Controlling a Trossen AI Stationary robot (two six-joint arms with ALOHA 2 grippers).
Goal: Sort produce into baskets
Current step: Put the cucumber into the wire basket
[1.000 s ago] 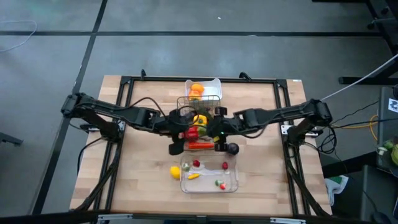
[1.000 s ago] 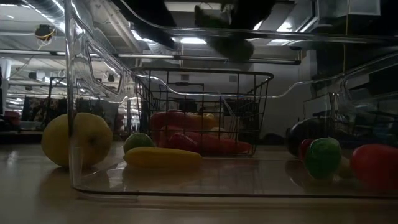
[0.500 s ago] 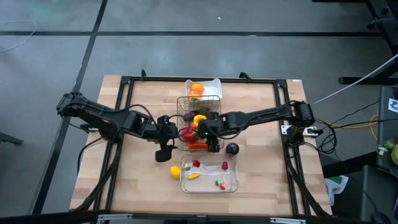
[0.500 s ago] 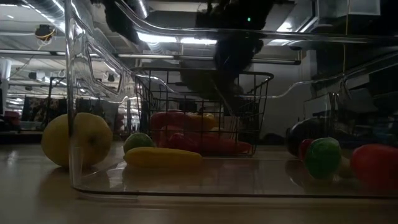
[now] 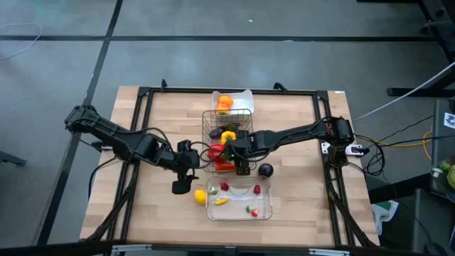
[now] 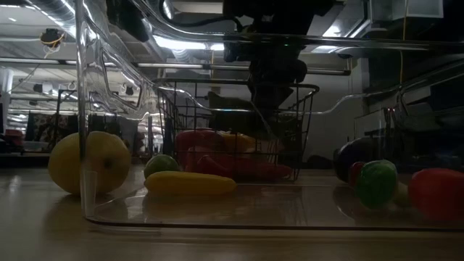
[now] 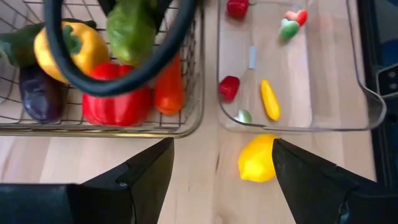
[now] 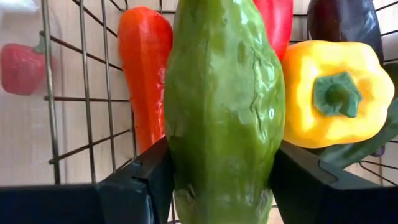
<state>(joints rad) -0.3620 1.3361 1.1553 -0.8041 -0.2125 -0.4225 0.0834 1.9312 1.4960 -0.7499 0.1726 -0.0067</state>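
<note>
1 green cucumber [image 8: 221, 118] clamped between right jaws.

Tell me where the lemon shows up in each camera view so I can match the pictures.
High view: the lemon lies on the wood just left of the clear tray.
Low view: the big yellow fruit at far left, partly behind the clear tray's wall.
Left wrist view: low centre, outside the tray's corner.
Right wrist view: not in it.
Shared landmark: the clear tray.
</note>
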